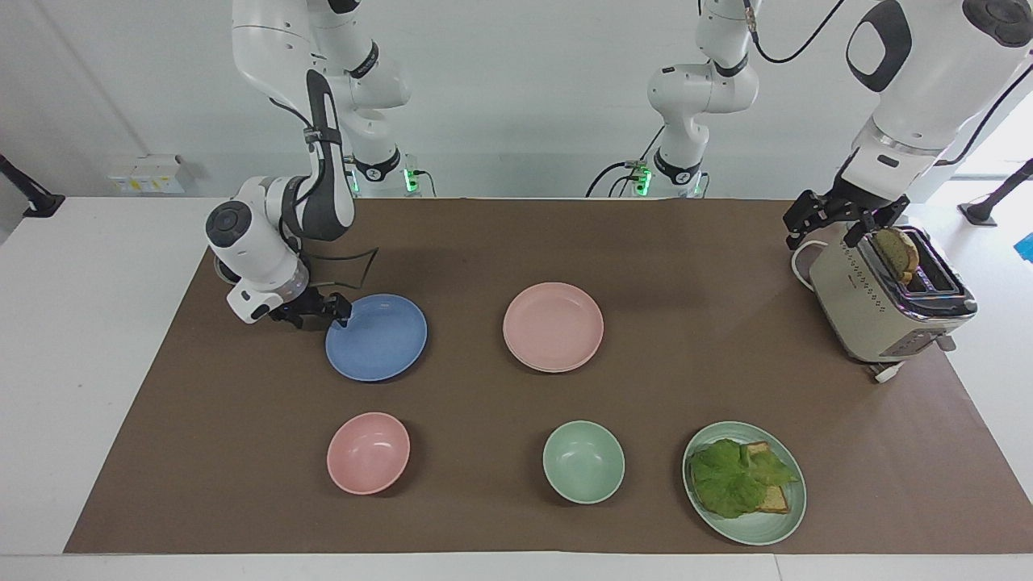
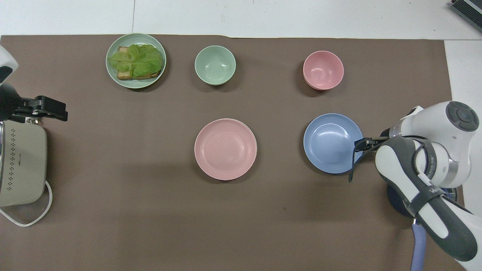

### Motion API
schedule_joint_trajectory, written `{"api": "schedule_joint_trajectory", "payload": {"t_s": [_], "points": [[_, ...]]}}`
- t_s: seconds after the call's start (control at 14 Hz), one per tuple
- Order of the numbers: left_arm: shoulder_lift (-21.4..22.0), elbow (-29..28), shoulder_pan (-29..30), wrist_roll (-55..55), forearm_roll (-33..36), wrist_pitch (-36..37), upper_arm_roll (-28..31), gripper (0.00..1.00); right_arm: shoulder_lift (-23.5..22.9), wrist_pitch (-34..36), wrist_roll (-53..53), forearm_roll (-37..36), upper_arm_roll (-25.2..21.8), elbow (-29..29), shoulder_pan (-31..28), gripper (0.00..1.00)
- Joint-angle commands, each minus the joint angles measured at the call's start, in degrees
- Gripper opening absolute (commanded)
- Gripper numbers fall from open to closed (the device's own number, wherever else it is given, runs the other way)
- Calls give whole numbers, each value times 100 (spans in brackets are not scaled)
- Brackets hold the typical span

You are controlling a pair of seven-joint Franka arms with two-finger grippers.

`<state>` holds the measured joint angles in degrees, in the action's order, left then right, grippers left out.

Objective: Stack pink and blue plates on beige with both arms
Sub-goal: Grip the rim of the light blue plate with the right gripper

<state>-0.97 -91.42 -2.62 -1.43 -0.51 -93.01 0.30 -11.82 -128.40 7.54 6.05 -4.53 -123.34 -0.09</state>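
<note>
The blue plate (image 1: 376, 337) (image 2: 333, 143) lies on the brown mat toward the right arm's end. At mid-table, beside it, is the pink plate (image 1: 553, 327) (image 2: 225, 149). The beige plate is hidden or out of view. My right gripper (image 1: 340, 311) (image 2: 358, 144) is low at the blue plate's rim on the side nearest the right arm, open, its fingertips right at the edge. My left gripper (image 1: 839, 219) (image 2: 60, 111) hangs open and empty above the toaster's end away from the robots.
A cream toaster (image 1: 880, 315) (image 2: 20, 165) with a bread slice (image 1: 897, 254) stands at the left arm's end. Farther from the robots are a pink bowl (image 1: 368, 452), a green bowl (image 1: 583, 461) and a green plate (image 1: 759, 532) with lettuce and bread. A dark pan (image 2: 394, 192) sits under the right arm.
</note>
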Motion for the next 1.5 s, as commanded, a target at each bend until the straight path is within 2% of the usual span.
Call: {"api": "schedule_joint_trajectory", "payload": {"t_s": [0.0,0.07,0.14,0.57,0.86,1.29,1.43], "points": [[62,27,42,-7,69,134,-39,100,-31,-167,274,238,40,-68,-88,64],[62,27,34,-15,69,134,-39,100,-40,-159,265,238,40,-68,-88,42],[62,27,34,-33,69,134,-39,100,-40,-168,222,273,40,-68,-79,2],[62,27,34,-174,42,125,-39,100,-102,25,378,388,31,116,-53,0],[62,27,34,-156,42,107,-47,100,12,737,406,318,23,555,-35,0],[62,27,34,-156,42,108,-47,100,591,1343,546,300,23,714,0,0],[62,27,34,-156,51,108,-47,100,794,1545,1113,291,40,767,-9,0]]}}
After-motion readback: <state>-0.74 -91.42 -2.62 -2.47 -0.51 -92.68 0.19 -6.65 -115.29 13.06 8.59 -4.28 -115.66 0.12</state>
